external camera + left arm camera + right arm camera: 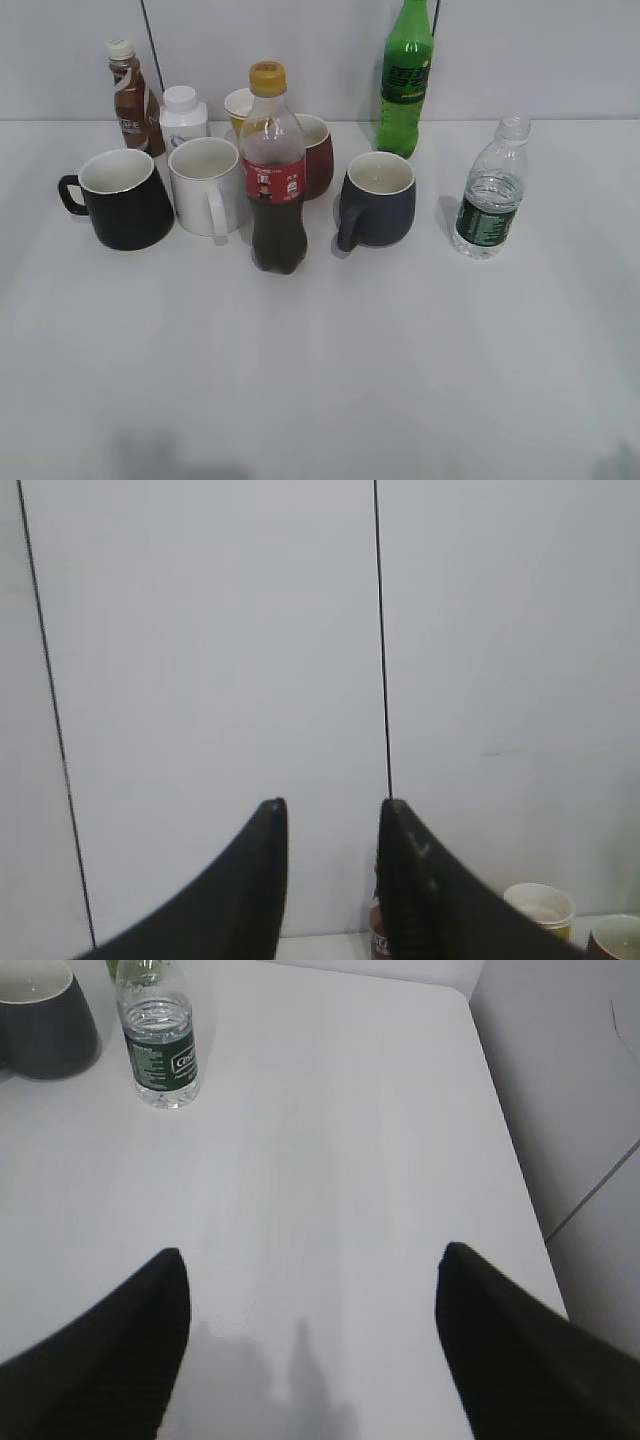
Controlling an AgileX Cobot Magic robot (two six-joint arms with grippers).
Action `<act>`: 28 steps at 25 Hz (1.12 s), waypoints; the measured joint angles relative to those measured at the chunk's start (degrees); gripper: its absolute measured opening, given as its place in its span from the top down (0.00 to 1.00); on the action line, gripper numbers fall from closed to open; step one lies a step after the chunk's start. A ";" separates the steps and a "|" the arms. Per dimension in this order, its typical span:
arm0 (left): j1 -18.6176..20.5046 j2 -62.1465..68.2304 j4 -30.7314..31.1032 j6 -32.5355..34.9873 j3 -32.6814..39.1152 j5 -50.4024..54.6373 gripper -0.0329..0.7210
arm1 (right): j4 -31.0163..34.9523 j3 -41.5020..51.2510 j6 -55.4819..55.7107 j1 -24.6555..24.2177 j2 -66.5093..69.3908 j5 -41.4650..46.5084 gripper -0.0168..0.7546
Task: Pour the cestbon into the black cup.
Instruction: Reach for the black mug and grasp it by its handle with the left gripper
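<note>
With the right hand (310,1270) spread wide and empty over bare tabletop (400,380) (left hand (332,815) narrowly parted), the uncapped cestbon (490,190) at 2 o'clock risked tipping before reaching the black cup (125,198) at 10 o'clock.

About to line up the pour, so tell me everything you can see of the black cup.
The black cup is a glossy black mug, ceramic by its look, roughly straight-sided, with a white inside and a black handle pointing left. It stands upright on the white table, leftmost in the row of mugs, close beside the white mug; contact cannot be told. No liquid is visible inside. Neither gripper is near it.
</note>
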 joint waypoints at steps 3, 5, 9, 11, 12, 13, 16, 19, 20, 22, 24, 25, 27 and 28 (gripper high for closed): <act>0.00 10.41 0.43 0.00 3.03 -11.78 0.64 | 0.00 0.00 0.00 0.00 0.00 0.00 0.21; 0.00 18.83 0.43 0.00 4.49 -18.58 0.64 | 0.00 0.00 0.00 0.00 0.00 0.00 0.21; 0.00 37.39 0.43 0.00 5.47 -31.13 0.64 | -0.07 0.00 0.00 0.00 0.00 0.00 0.21; 0.00 47.16 0.43 0.00 5.51 -38.95 0.64 | -0.07 0.00 0.00 0.00 0.00 -0.05 0.21; 0.00 52.00 0.43 0.00 5.51 -42.21 0.64 | -0.07 0.00 0.00 0.00 0.00 -0.05 0.21; 0.00 56.51 0.43 -0.35 5.51 -45.67 0.64 | -0.07 0.00 0.00 0.00 0.00 -0.05 0.22; 0.00 67.61 0.77 -1.51 5.51 -53.06 0.63 | -0.07 0.00 -0.06 0.00 0.00 -0.05 0.22; 0.18 77.04 3.08 -1.51 5.51 -59.14 0.63 | -0.07 0.00 -0.06 0.00 0.00 -0.05 0.22; 0.30 79.92 4.14 -1.51 5.51 -61.69 0.63 | -0.07 0.00 -0.06 0.00 0.00 -0.05 0.22; 0.45 84.29 5.51 -1.51 5.51 -66.38 0.63 | -0.07 0.00 -0.06 0.00 0.00 -0.05 0.22; 0.45 87.82 6.06 -1.51 5.40 -68.65 0.63 | -0.07 0.00 -0.06 0.00 0.00 -0.05 0.22; 0.48 89.04 6.13 -1.51 5.30 -69.05 0.63 | -0.07 0.00 -0.06 0.00 0.00 0.00 0.22; 0.87 91.34 6.23 -1.14 4.83 -69.38 0.63 | -0.07 0.00 -0.06 0.00 0.00 0.00 0.22; 1.22 92.13 6.23 -1.02 4.37 -69.52 0.63 | -0.07 0.00 -0.06 0.00 0.00 0.00 0.22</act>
